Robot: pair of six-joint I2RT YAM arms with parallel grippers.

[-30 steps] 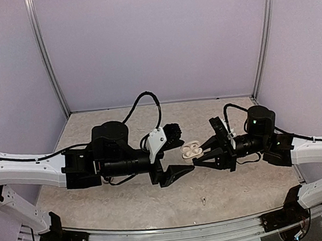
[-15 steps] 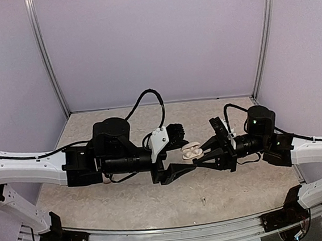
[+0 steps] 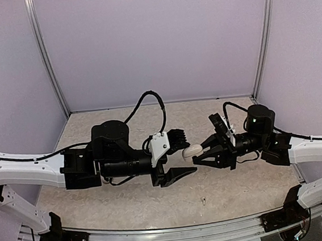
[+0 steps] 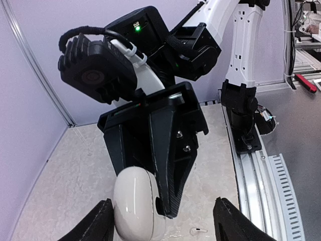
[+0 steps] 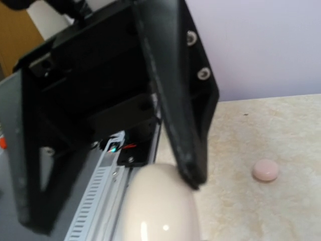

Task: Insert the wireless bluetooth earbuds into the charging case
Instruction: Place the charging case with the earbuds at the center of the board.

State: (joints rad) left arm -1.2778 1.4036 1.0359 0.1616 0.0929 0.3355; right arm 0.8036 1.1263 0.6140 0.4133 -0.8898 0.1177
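Observation:
My right gripper [image 3: 199, 154] is shut on a white pebble-like charging case [image 3: 192, 150], whose lid is closed, and holds it above the table. The case also shows in the left wrist view [image 4: 134, 201] and the right wrist view [image 5: 160, 208]. My left gripper [image 3: 189, 156] is open around the case, with its upper finger [image 5: 183, 115] touching the case's top. In the left wrist view the left gripper [image 4: 163, 221] stands wide, with the case close to one fingertip. One tiny pale earbud [image 3: 203, 200] lies on the table near the front, also in the left wrist view [image 4: 198, 231].
A small pinkish round case [image 5: 265, 170] lies on the table in the right wrist view. The metal rail [image 3: 177, 233] runs along the table's front edge. Pale walls enclose the back and both sides.
The case, held open with its two wells showing, is now closed. My left gripper has barely moved and is still beside the case. The right gripper has stayed in place.

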